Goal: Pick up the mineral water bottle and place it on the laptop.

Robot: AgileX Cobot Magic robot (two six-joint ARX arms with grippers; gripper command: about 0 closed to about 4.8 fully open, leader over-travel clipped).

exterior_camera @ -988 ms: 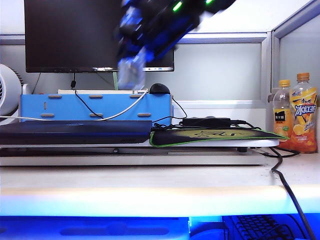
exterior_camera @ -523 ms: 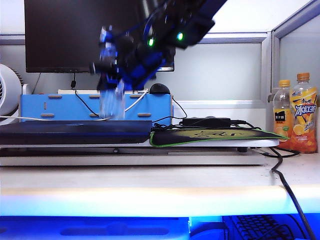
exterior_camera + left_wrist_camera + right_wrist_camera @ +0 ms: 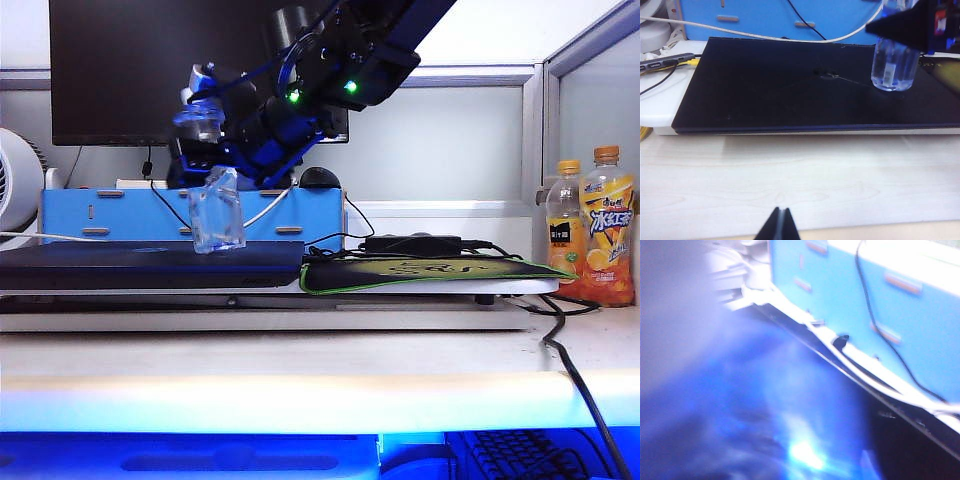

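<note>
While the right arm is reaching in from above in the exterior view, the right gripper (image 3: 205,150) is hanging over the wide flat dark navy laptop (image 3: 150,262), around the middle of the clear bluish plastic mineral water bottle (image 3: 216,212). The bottle's base is sitting on the laptop lid, toward the lid's end nearest the green-edged mouse pad (image 3: 430,272), and the bottle is looking tilted. Whether the jaws are gripping the bottle or standing apart from it, I cannot tell here. The big black monitor (image 3: 130,70) and the blue box (image 3: 190,215) are standing behind the laptop; two orange-labelled drink bottles (image 3: 592,225) are standing well apart from it, past the mouse pad.

In the left wrist view, the left gripper (image 3: 779,226) is hovering over the pale wooden desk (image 3: 800,185) in front of the laptop (image 3: 790,90), fingertips pressed together. The bottle's lower part (image 3: 894,64) is resting on the lid, with dark parts of the right arm crossing over its middle.

In the right wrist view, everything is blurring: the blue box (image 3: 880,305) and a dark strip of laptop (image 3: 910,440) are showing, with a bluish smear close to the lens. Jaws are not readable.
</note>
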